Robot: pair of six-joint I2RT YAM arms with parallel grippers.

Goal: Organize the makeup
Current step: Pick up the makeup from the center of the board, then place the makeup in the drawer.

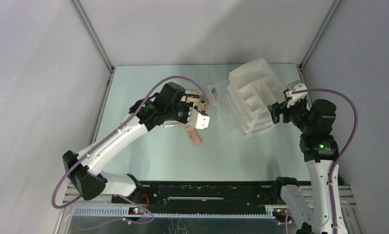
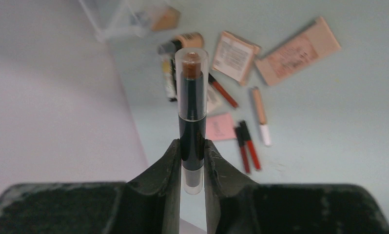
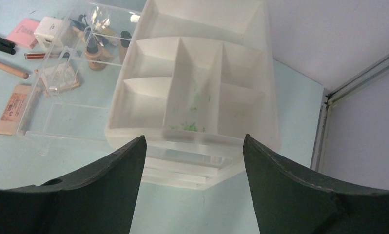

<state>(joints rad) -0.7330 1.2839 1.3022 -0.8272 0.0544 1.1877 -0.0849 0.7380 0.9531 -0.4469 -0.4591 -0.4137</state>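
Top external view showed the left arm (image 1: 115, 140) reaching beside the white organizer (image 1: 251, 97), its load hidden. Left wrist view showed the left gripper (image 2: 192, 148) clamped on a black stick (image 2: 192, 97), clear cap over brown tip, pointing straight out from the jaws, above the table (image 2: 329, 126). Right wrist view showed the right gripper (image 3: 194, 146) gaping, empty, facing the organizer.

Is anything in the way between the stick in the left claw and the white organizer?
Nothing visible blocks it. The left claw holds the stick raised, close beside the organizer. Only a clear tray juts out from the organizer on that side.
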